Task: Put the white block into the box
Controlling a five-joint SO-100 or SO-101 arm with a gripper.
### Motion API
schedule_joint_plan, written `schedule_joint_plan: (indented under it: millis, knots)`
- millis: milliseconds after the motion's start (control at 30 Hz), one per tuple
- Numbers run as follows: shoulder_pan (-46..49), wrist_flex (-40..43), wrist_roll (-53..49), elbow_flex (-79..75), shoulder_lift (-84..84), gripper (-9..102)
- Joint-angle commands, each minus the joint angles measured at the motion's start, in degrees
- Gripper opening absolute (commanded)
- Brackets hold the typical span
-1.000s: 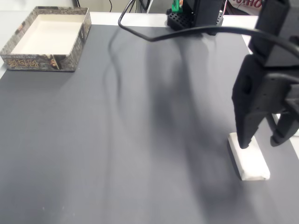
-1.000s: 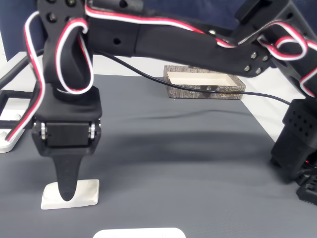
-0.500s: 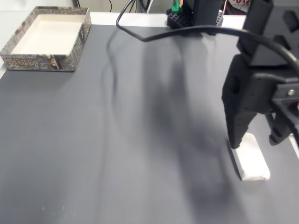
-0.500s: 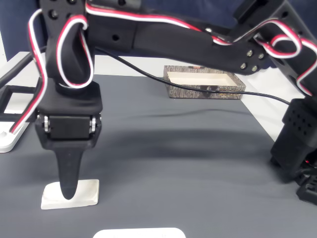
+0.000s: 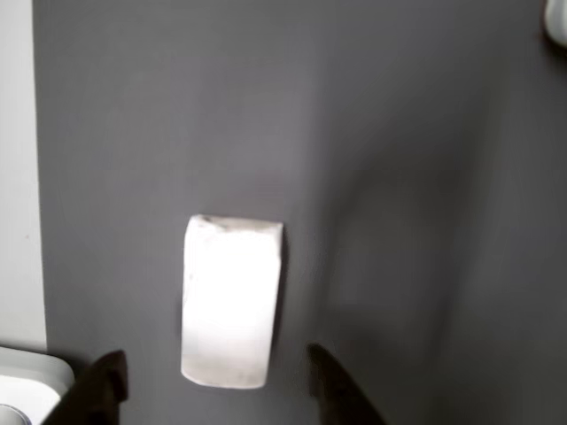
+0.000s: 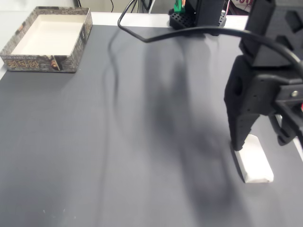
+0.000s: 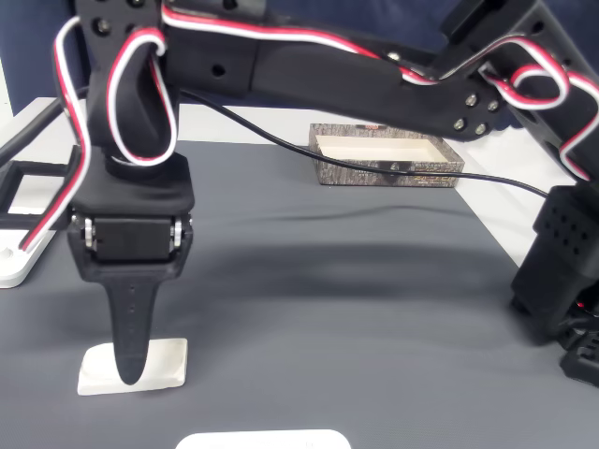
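The white block lies flat on the dark grey mat, near the right edge in a fixed view and at the front left in another fixed view. My gripper is open and hangs just over the block's near end, one dark fingertip on each side of it and not touching. From the side, the fingers straddle the block's far end. The box stands far off at the mat's back left corner, cream inside with speckled walls, and shows small behind the arm.
A flat white rounded slab lies at the mat's front edge and shows at a corner. A black cable trails over the mat's back. The arm's base stands at the right. The mat's middle is bare.
The gripper has shifted slightly left in a fixed view, so its finger moved off the block's top to its side. The block has not moved.
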Motion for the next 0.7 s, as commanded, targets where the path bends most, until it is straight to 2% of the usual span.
schedule_joint_plan:
  millis: [0, 667]
  knots:
    - [0.18, 0.62, 0.44, -0.35, 5.54, 31]
    - [-0.62, 0.44, 0.7, -2.64, 0.44, 33]
